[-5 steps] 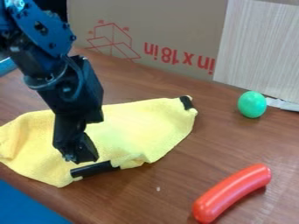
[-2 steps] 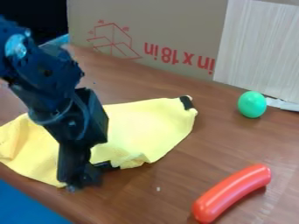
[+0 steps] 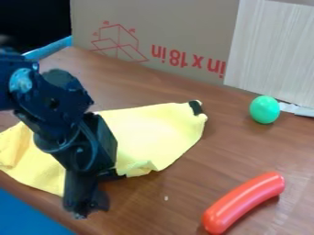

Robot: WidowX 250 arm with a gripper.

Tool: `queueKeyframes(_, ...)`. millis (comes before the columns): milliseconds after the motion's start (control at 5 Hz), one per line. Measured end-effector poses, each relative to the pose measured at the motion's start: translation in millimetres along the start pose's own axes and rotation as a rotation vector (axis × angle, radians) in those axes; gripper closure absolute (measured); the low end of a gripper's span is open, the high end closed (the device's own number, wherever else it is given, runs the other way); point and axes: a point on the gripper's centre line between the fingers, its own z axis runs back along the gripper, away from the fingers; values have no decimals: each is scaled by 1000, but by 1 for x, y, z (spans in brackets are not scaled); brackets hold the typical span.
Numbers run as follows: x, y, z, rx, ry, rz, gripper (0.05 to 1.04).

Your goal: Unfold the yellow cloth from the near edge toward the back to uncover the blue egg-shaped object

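End effector [image 3: 86, 210] by the near edge of the yellow cloth [image 3: 156, 137], next to the black strip [image 3: 114, 175], can't tell if open or closed. Probably best to go in low, catch only fabric, and move slow to avoid bunching it on the worktop [image 3: 153, 209].

Red dimension lettering [image 3: 178, 58] (upside down) marks the cardboard [image 3: 178, 23].

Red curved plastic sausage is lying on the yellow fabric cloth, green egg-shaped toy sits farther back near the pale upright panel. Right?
One miss: the red curved plastic sausage lies directly on the brown wooden table, apart from the yellow fabric cloth, as the camera view shows. The green egg-shaped toy does sit farther back near the pale upright panel.
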Motion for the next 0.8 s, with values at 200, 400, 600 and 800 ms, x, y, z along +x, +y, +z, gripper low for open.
queueKeyframes(200,-3,1,-2,10,-10,16,445)
queueKeyframes(400,-6,-1,0,-6,-17,22,757)
queueKeyframes(600,-6,1,6,-26,-36,32,931)
queueKeyframes(800,-4,8,17,-23,-70,42,1023)
